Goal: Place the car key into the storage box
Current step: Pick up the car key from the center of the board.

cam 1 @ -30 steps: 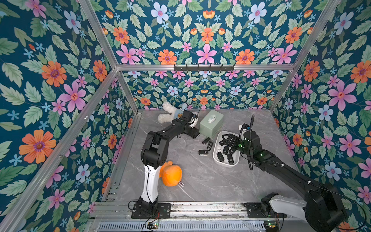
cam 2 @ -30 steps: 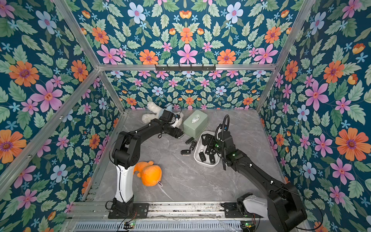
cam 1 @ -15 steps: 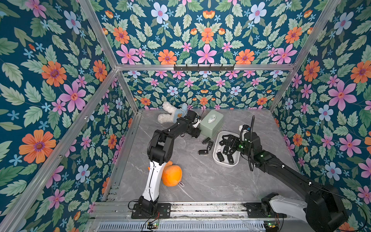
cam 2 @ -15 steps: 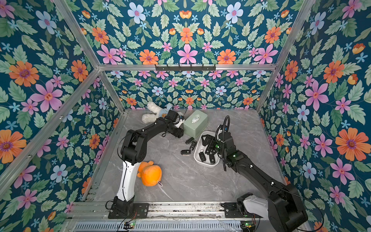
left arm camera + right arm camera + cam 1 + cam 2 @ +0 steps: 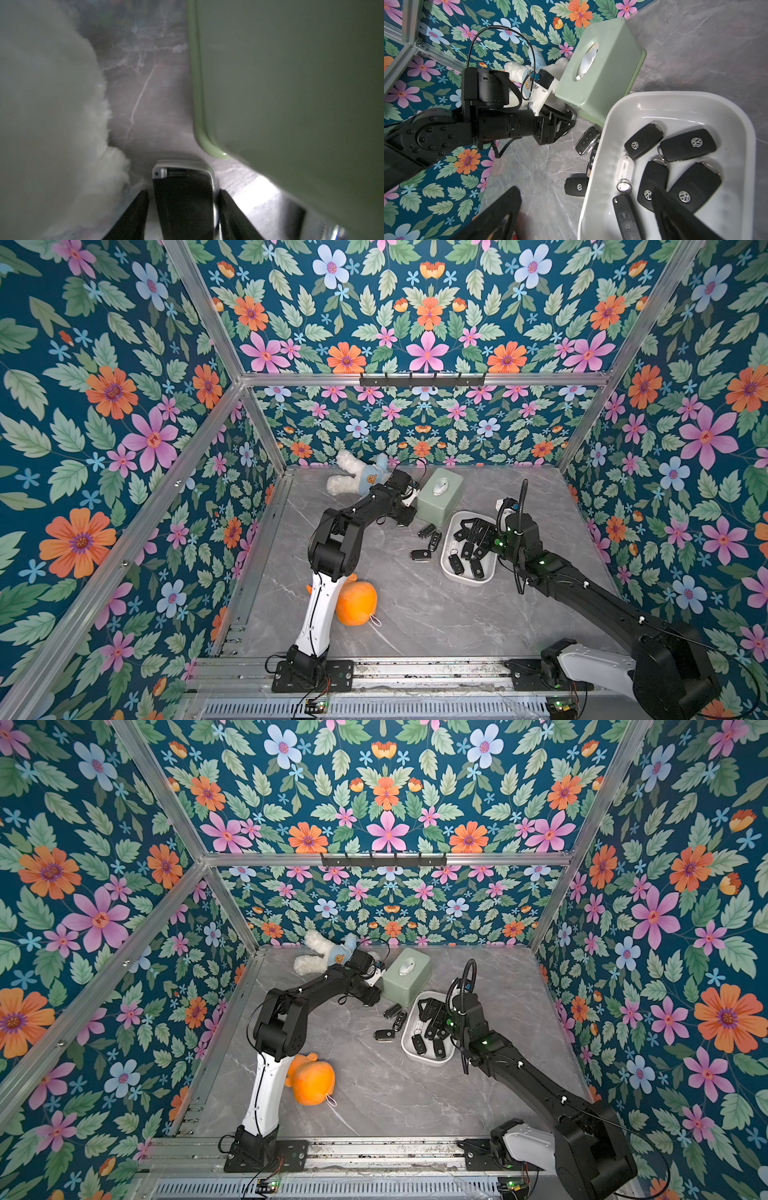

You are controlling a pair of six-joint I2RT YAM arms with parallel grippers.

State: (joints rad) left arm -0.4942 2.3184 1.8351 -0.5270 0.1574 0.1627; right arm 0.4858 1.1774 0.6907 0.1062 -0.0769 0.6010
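1. While the left gripper [image 5: 183, 190] sits low near the back edge of the grey marble-look bench [image 5: 415, 622], its two black fingers [image 5: 135, 216] flank a black car key with a silver edge [image 5: 182, 212]. One finger is right against the key's side and a thin sliver shows by the other. I cannot tell whether the key is truly pinched.
2. That key is just off the front-left corner of the pale green square box with a silver oval on top [image 5: 439, 497], between it and the white fluffy teddy bear in a blue top [image 5: 353, 483]. It is outside the tub.
3. The white rounded plastic storage box [image 5: 465, 580] stands right of the bench's middle, just in front of the green box. Inside are several black car keys [image 5: 687, 145] and a white tag [image 5: 624, 168].
4. The right gripper [image 5: 584, 191] hovers over the back half of the storage box, fingers [image 5: 500, 214] spread wide, nothing between them.
5. Three more black car keys [image 5: 420, 555] lie loose on the bench, just beside the storage box's left wall.
6. An orange plush toy [image 5: 357, 603] lies toward the front-left corner, against the left arm's white lower link.
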